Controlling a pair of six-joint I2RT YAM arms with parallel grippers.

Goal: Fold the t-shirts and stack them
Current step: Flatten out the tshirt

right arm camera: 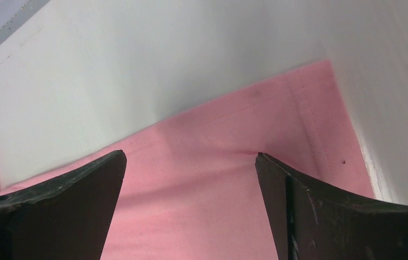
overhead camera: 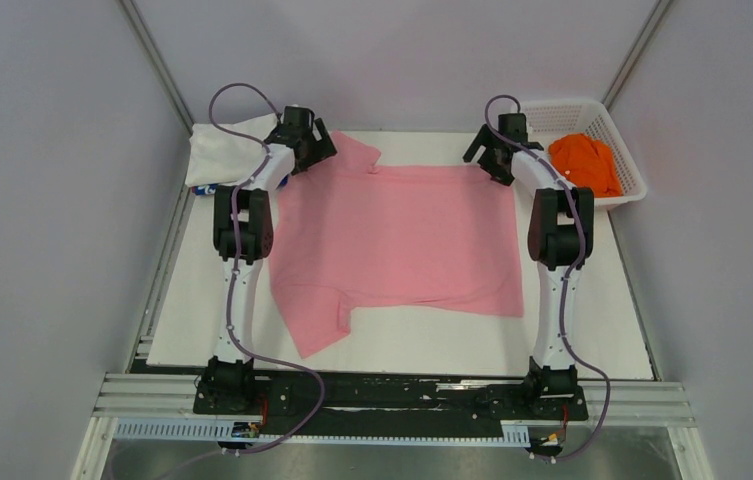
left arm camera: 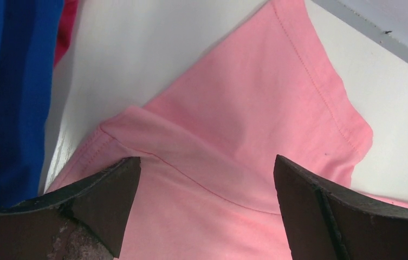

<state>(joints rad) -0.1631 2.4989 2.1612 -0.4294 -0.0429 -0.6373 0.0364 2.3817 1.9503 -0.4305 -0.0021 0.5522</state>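
Now left gripper (left arm camera: 207, 165) and right gripper (right arm camera: 189, 157) gape above pink t-shirt (overhead camera: 402, 235)

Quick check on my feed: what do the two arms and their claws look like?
The left arm and right arm match: white links, bulky black joints, a lilac cable along each. The left claw and right claw each have two black wedge-shaped fingers, scuffed.
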